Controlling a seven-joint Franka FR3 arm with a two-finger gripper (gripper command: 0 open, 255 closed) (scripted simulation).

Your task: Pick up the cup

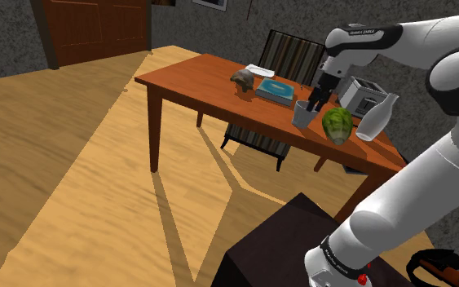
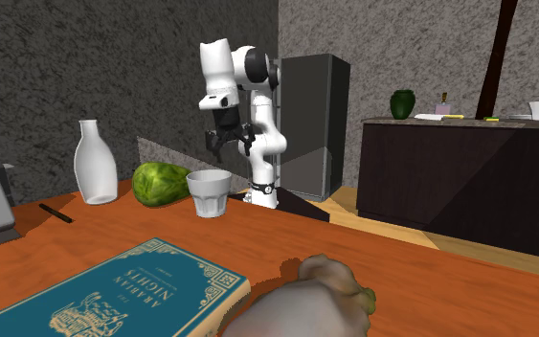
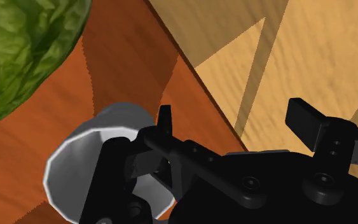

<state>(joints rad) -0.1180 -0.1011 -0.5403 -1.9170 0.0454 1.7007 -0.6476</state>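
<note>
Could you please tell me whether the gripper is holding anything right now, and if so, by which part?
Nothing is held: the gripper hangs open above the cup, not touching it.

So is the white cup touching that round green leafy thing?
Apart. The wrist view shows a strip of bare reddish-brown wooden table between the plain white cup and the round leafy green vegetable.

Cup [image 3: 75, 168] partly hidden behind jaws; lettuce [image 3: 18, 51] cut by edge.
</note>
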